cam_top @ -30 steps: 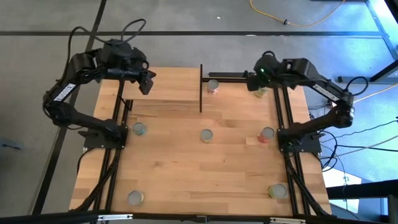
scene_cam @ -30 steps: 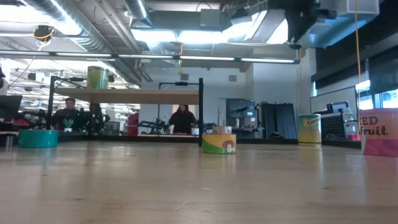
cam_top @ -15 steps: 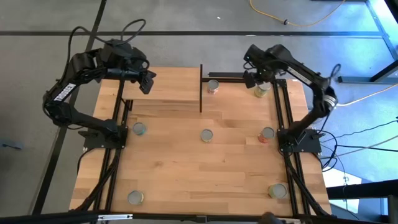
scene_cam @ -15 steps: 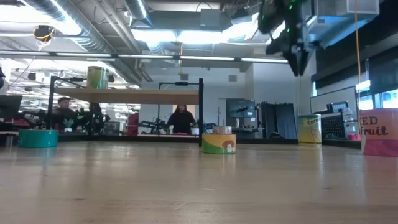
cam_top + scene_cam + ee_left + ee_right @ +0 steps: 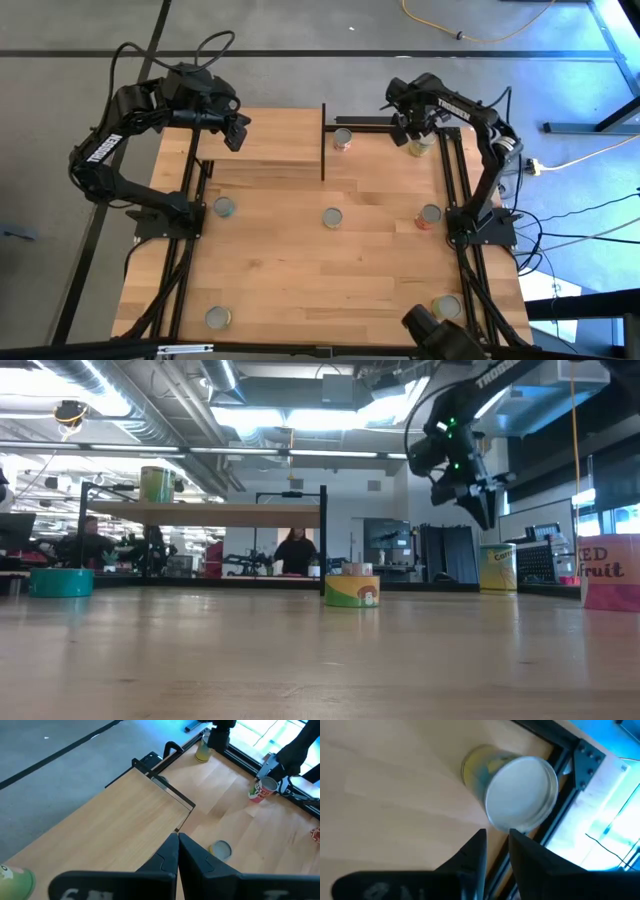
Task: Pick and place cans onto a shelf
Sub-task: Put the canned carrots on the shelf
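Hovering over yellow can [image 5: 512,790], right claw [image 5: 496,851] slightly parted, empty.

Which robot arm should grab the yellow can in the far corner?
The right one, probably. The right gripper hangs open just above the yellow can, while the left gripper is shut, over the shelf on the other side.

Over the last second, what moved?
The right gripper came down over the yellow can at the far right corner, fingers open, not gripping it. The left gripper stayed above the shelf, fingers shut. No can shifted; the green can stayed on the shelf.
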